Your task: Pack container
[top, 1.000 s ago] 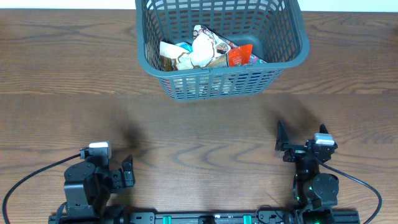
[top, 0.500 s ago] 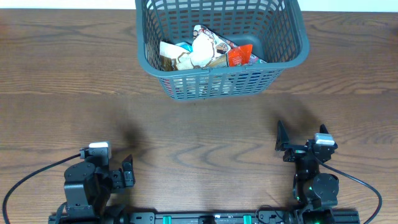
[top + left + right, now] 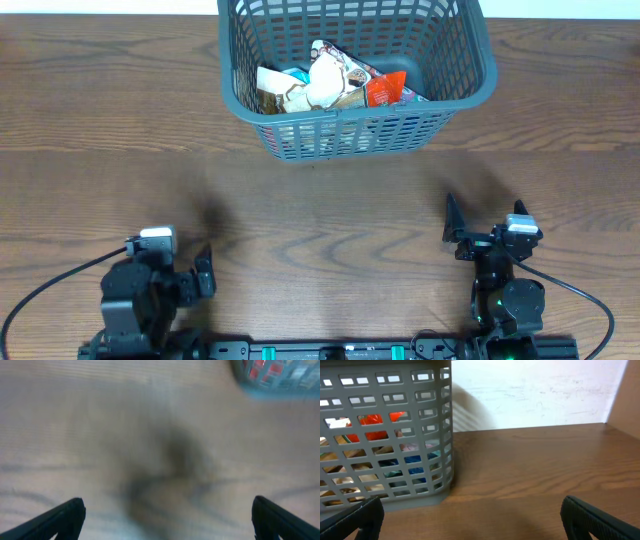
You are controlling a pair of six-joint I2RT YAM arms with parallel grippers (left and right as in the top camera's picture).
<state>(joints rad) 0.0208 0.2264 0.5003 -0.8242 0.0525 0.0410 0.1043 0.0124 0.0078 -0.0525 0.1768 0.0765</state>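
My left tool [image 3: 167, 519] hangs released, both fingers spread, near-left of the one container [image 3: 340, 137]. The container stands at the far edge of the surface [image 3: 320, 215], holding jumbled packets [image 3: 330, 82] I cannot count. My right tool [image 3: 470, 516], near-right of the container, is also released.

I see a matt grey-blue plastic container [image 3: 340, 135] with moulded lattice walls, glossy crinkled foil packets [image 3: 335, 80] inside, and a dark wood-grain surface [image 3: 100, 130], smooth with low sheen.
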